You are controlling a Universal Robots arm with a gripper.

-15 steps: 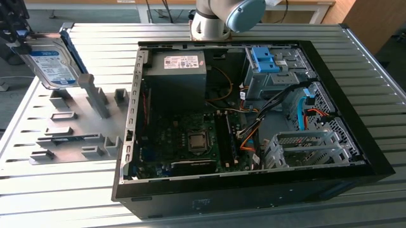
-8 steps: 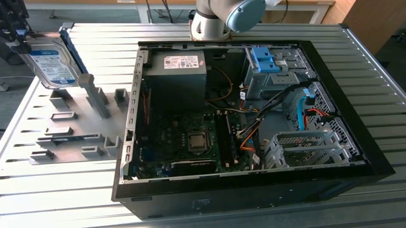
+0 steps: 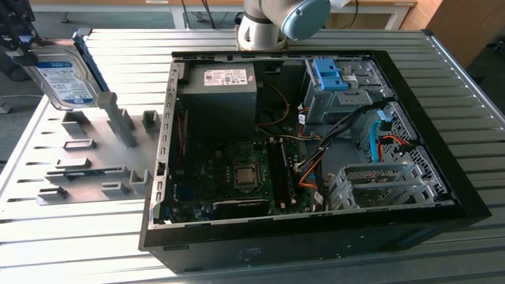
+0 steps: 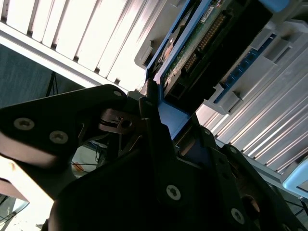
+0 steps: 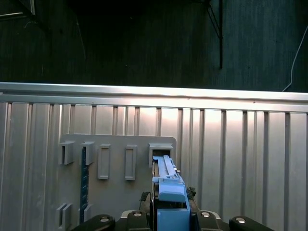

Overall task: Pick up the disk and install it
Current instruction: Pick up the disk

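The arm (image 3: 272, 23) shows a grey joint with a pale blue cap in the exterior view. In both wrist views the black end effector (image 5: 171, 214) grips the disk (image 5: 166, 175) by its blue frame, fingers (image 4: 154, 125) pressed against it.

The disk (image 3: 65, 74) shows shiny metal, a paper label and a glossy blue plastic frame; the worktop (image 3: 79, 236) is ribbed bare metal.

My arm (image 3: 272, 23) is being cut off at the exterior view's top edge, and in the first wrist view my gripper (image 5: 171, 206) is covering the near end of the disk (image 5: 166, 174), while the picture's edge is cropping both.
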